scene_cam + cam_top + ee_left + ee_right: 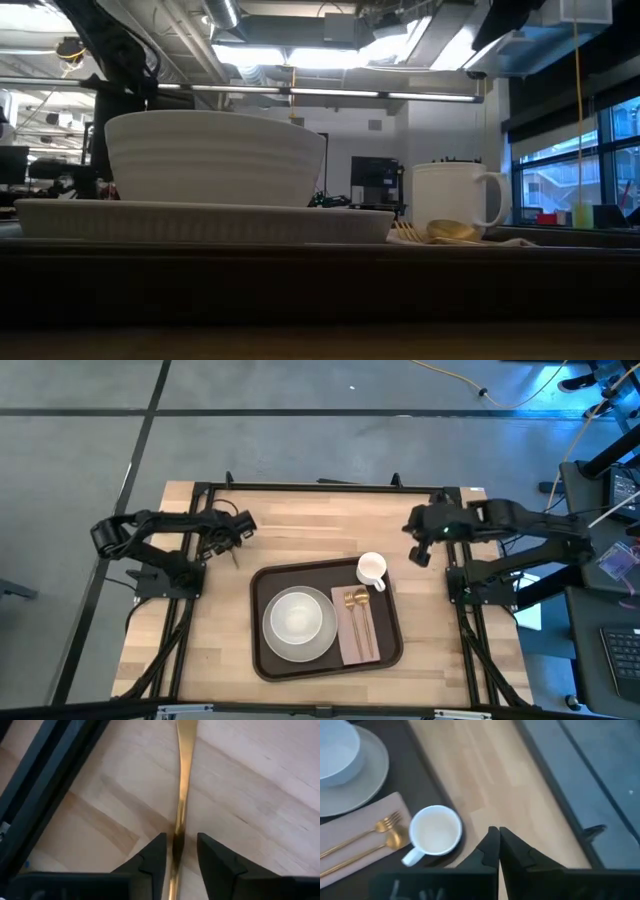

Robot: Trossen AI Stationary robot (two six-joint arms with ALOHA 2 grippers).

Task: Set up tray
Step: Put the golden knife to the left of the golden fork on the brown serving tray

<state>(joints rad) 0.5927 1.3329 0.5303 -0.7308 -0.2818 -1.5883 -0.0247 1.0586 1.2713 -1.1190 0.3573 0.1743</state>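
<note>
Left wrist view: left claw [181, 857] narrowly straddles a slim gold utensil handle [183, 780] on pale wood.

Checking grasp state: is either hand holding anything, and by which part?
Left hand brackets a gold utensil at its handle; a closed grip can't be told. Right hand holds nothing.

the high view looks straight down on the whole desk [200, 650], the low view sits level at the tray [320, 285] rim facing the room, each wrist view looks closely down at the desk, and high, low and right wrist views share the mug [434, 834].
</note>
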